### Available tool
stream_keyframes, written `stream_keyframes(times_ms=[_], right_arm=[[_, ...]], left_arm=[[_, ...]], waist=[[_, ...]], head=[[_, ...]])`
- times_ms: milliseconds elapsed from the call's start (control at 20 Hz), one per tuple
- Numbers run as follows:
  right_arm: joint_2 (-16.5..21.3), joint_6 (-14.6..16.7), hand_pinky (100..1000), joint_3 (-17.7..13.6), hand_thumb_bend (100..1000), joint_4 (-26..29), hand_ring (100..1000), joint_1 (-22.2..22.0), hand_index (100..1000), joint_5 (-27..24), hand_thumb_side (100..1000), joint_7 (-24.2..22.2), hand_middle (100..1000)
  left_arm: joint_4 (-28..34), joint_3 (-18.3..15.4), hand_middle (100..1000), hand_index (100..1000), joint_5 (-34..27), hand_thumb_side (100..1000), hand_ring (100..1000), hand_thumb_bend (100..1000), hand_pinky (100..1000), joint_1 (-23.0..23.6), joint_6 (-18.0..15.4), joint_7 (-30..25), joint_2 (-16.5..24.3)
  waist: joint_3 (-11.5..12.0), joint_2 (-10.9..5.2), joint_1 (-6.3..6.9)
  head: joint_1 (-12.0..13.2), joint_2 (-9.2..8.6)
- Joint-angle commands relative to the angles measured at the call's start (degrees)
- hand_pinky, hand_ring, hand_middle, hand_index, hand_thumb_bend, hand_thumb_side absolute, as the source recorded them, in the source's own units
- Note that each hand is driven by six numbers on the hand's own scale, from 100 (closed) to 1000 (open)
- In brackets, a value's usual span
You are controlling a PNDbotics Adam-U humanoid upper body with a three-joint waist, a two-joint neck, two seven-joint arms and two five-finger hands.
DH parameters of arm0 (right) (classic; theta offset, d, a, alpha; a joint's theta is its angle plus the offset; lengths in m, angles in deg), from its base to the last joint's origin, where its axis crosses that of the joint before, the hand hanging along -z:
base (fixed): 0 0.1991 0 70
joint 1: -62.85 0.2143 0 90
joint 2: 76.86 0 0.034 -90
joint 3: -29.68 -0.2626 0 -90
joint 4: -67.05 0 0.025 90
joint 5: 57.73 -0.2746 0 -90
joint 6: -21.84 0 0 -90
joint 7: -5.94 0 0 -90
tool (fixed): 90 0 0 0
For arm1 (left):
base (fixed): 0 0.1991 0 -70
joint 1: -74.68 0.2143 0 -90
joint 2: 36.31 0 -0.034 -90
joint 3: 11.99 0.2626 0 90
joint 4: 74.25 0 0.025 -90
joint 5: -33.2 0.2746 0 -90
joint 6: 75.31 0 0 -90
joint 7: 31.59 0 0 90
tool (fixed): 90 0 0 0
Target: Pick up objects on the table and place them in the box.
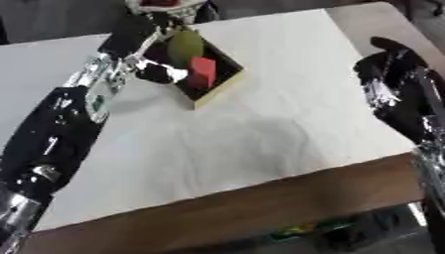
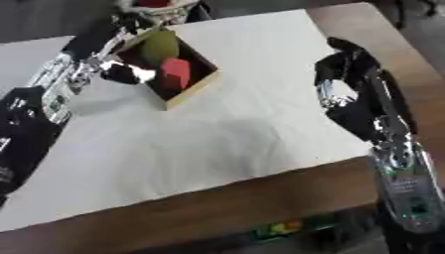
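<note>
A shallow box (image 1: pixel 219 85) with a light wooden rim and a dark inside stands at the far left of the white-covered table (image 1: pixel 260 139). An olive-green rounded object (image 1: pixel 185 44) and a red block (image 1: pixel 203 70) are inside it. My left arm comes up from the lower left, and my left hand (image 1: pixel 155 72) hangs at the box's left rim, beside the two objects. The blur hides whether it touches them. My right hand (image 2: pixel 349 84) is raised over the table's right edge, relaxed and open, holding nothing.
A red and white thing (image 1: pixel 156 5) sits just beyond the box at the far edge. Bare wood (image 1: pixel 260 208) borders the white cover along the front and right. Small coloured items (image 2: pixel 282 228) lie on the floor below the front edge.
</note>
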Motion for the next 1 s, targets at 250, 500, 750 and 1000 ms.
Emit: stream_keyframes(times_ms=[250, 500, 750, 1000], right_arm=[[0.59, -0.22, 715, -0.99, 100, 0.37, 706, 0.04, 886, -0.16, 439, 1.07, 622], [0.65, -0.27, 715, -1.16, 100, 0.27, 705, -0.16, 886, -0.27, 439, 1.46, 622], [0.41, -0.24, 712, -1.18, 100, 0.33, 702, 0.04, 887, -0.52, 447, 1.71, 619], [0.80, -0.26, 709, -1.65, 100, 0.32, 697, -0.51, 885, -0.91, 455, 2.96, 615]], left_arm=[[27.79, -5.27, 646, 798, -27.15, 447, 667, 100, 654, 11.52, 3.20, 0.59, 11.15], [38.41, -9.49, 643, 796, -34.11, 450, 664, 100, 649, 19.76, 4.41, 2.49, 12.67], [38.95, -10.63, 627, 785, -35.27, 523, 648, 100, 628, 21.07, 5.85, 2.92, 12.01], [37.65, -15.82, 622, 785, -35.05, 551, 646, 100, 624, 27.96, 4.51, 6.32, 5.14]], waist=[[2.39, -1.13, -0.51], [3.91, -1.18, -0.84], [4.78, -0.78, -1.22], [8.81, -0.74, -1.42]], head=[[-1.23, 0.27], [-1.48, 0.27], [-0.03, 0.27], [0.69, 0.27]])
